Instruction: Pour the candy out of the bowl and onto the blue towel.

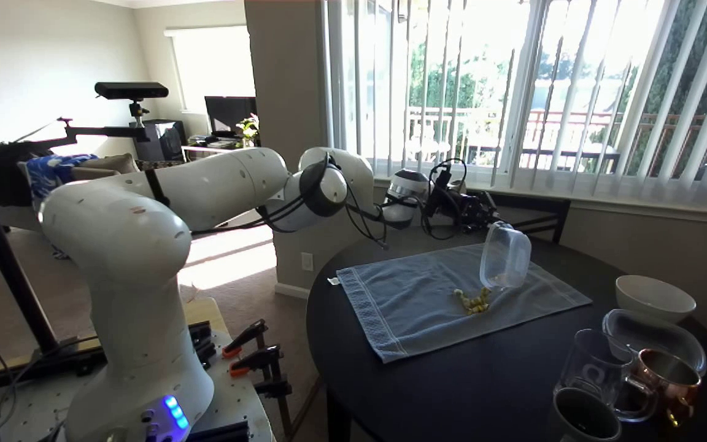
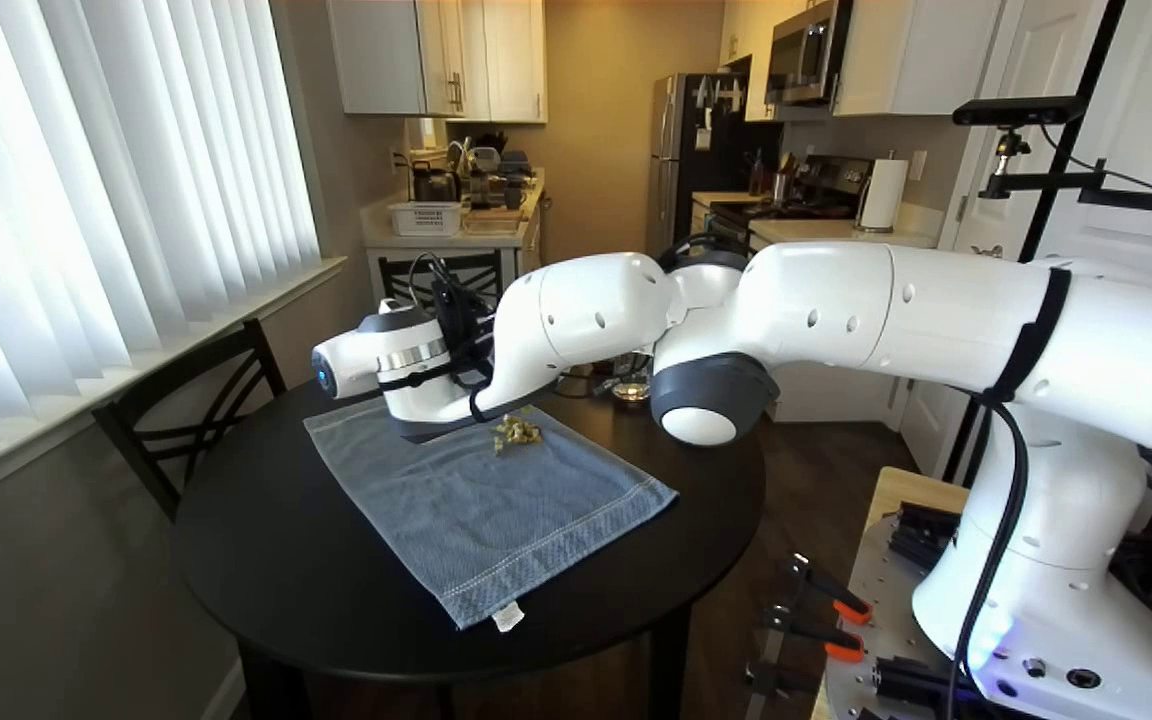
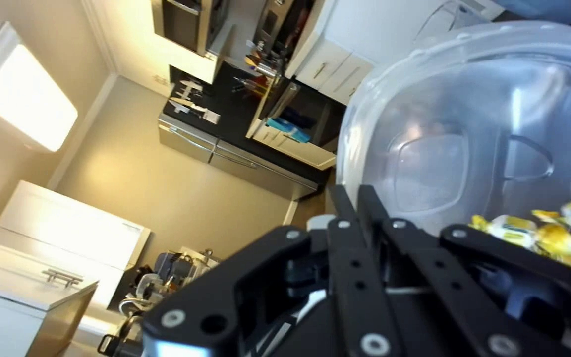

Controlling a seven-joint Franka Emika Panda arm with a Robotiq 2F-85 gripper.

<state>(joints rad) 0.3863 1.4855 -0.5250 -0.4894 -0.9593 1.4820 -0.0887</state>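
My gripper (image 3: 354, 192) is shut on the rim of the clear plastic bowl (image 1: 505, 258). The bowl is tipped steeply on its side over the blue towel (image 1: 409, 307), its lower edge close to the cloth; I cannot tell if it touches. The candy (image 1: 475, 302) lies in a small heap on the towel beside the bowl's lower edge. The candy (image 2: 517, 431) and the towel (image 2: 481, 520) also show in an exterior view, where the arm hides the bowl and gripper. In the wrist view the bowl (image 3: 431, 171) looks empty inside, with yellow-and-white candy (image 3: 548, 238) by its lower side.
The towel lies on a round dark table (image 1: 470, 374). A white bowl (image 1: 654, 298), another clear container (image 1: 688, 344), a glass mug (image 1: 593, 362), a copper mug (image 1: 672, 383) and a dark cup (image 1: 587, 414) stand near its edge. A chair (image 2: 201, 405) stands by the window.
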